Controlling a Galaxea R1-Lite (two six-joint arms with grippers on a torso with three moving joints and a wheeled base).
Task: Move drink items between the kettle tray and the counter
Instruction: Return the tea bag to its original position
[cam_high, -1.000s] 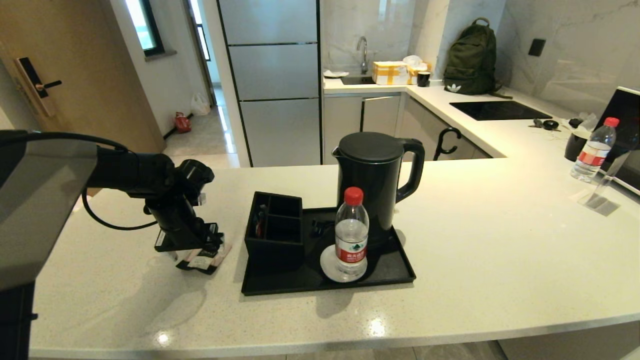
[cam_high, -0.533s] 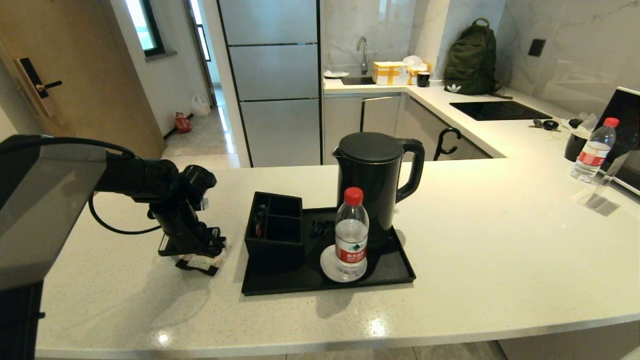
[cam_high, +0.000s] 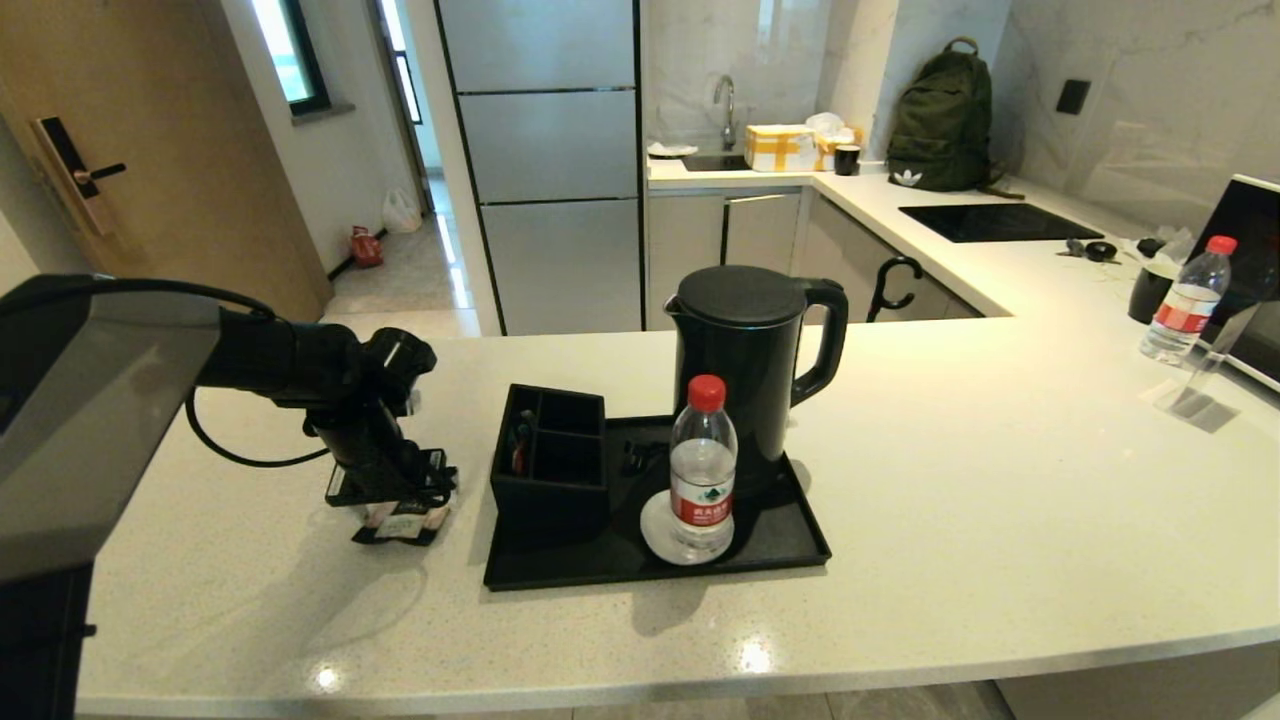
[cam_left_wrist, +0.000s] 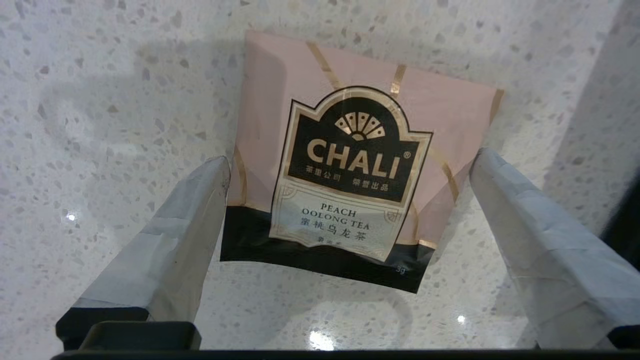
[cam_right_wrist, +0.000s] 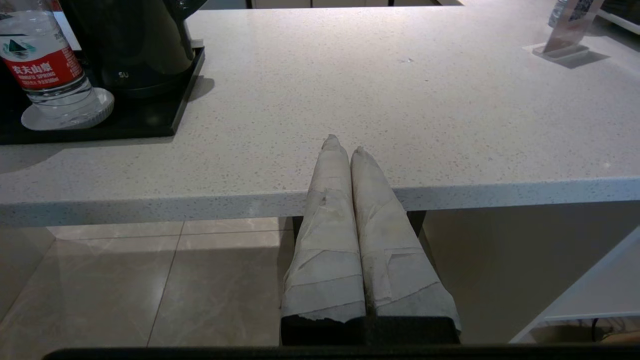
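Speckled counter, tea sachet flat on it beside the kettle tray.
Left gripper straddles the sachet, fingers spread wide; best to lower squarely and close on both edges. Label reads "CHALI", "PEACH OOLONG TEA". Water bottle stands on the tray. Right gripper parked at the counter's edge, pressed together.

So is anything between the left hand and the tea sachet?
Nothing visible. The left hand is open over the tea sachet, which lies flat on the counter between its fingers.
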